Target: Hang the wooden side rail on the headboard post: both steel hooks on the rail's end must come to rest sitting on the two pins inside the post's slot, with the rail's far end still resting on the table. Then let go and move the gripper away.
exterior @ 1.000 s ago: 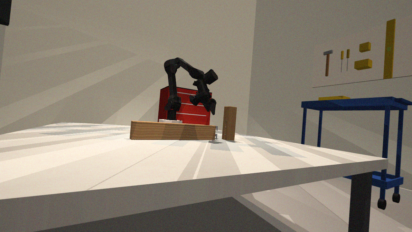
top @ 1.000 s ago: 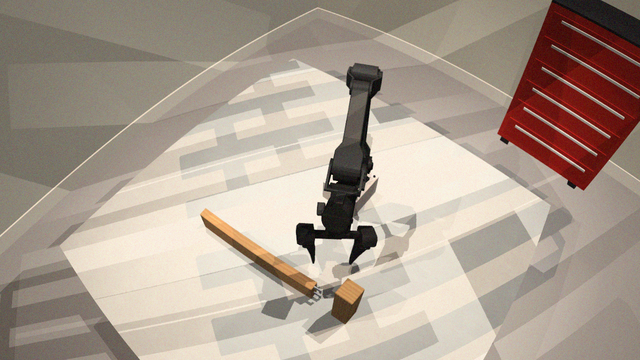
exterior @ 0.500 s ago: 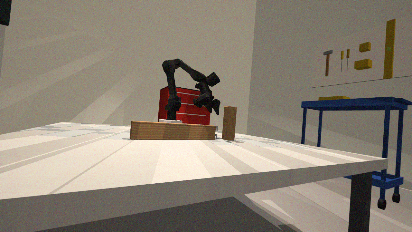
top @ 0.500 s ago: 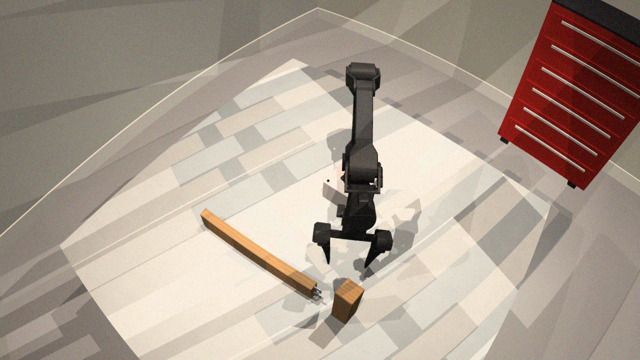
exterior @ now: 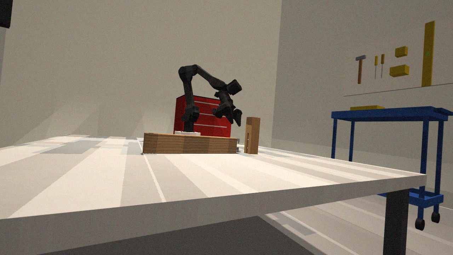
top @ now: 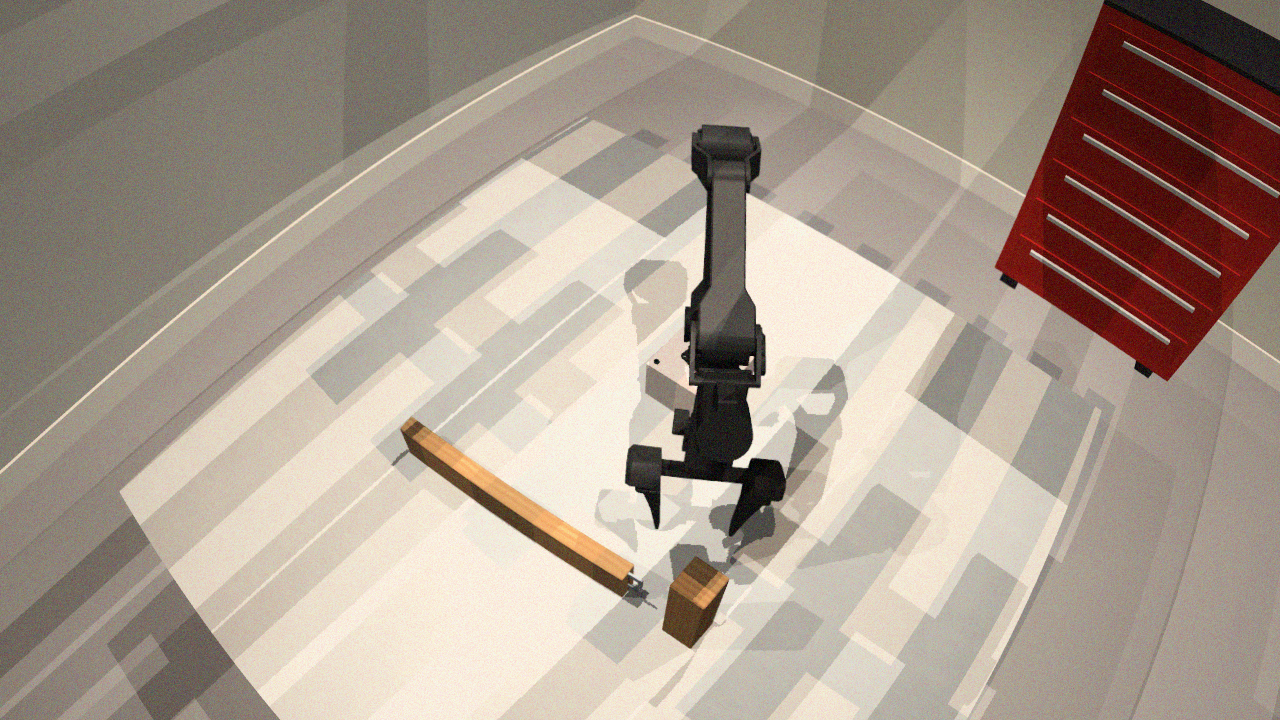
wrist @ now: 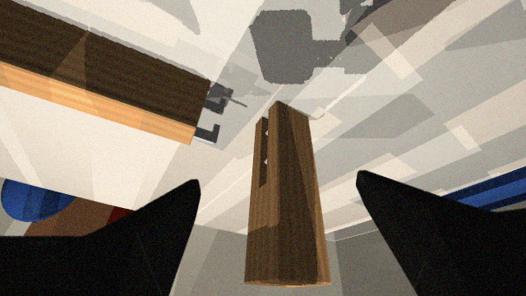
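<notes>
The wooden side rail [top: 519,505] [exterior: 190,144] [wrist: 103,82] lies along the table on its narrow edge. Two steel hooks [top: 635,583] [wrist: 209,133] stick out of its end towards the headboard post [top: 689,613] [exterior: 254,136] [wrist: 296,205], with a gap between. The post stands upright. Its slot [wrist: 263,174] faces the rail's end, and small light spots show in it, apparently the pins. My gripper [top: 694,530] [exterior: 235,124] [wrist: 279,182] is open and empty, above the table on the robot's side of the post and rail end. It touches neither.
The robot's pale base block [top: 666,385] [exterior: 180,132] stands on the table behind the rail. A red drawer cabinet [top: 1136,205] [exterior: 180,117] stands beyond the table. A blue cart [exterior: 380,114] stands off to the right in the exterior view.
</notes>
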Controlling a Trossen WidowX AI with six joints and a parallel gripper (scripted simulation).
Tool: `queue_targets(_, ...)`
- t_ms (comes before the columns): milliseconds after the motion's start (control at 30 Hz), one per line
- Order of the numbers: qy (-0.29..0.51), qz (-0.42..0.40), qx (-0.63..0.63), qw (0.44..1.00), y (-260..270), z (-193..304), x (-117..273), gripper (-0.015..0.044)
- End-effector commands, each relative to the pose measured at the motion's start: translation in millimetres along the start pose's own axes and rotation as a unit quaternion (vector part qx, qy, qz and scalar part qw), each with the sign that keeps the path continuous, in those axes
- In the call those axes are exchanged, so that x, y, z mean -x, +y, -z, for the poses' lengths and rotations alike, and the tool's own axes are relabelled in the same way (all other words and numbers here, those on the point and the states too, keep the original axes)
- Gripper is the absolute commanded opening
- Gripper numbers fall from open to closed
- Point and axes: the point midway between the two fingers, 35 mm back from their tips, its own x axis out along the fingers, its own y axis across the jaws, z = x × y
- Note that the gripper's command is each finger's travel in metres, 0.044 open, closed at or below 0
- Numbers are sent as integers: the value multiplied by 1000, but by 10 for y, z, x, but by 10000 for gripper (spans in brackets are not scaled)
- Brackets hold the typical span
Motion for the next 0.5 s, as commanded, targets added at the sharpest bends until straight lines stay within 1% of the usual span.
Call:
queue_targets(0,1,13,87,996,41,-10,-36,440)
queue_targets(100,9,30,208,978,93,-23,-79,440)
queue_targets(200,22,44,326,944,146,-34,-117,440)
queue_targets(300,41,54,438,896,201,-45,-152,440)
queue_targets(400,64,58,544,835,258,-55,-181,440)
queue_targets(433,72,58,576,812,277,-58,-190,440)
queue_targets(467,79,59,589,802,296,-61,-197,440)
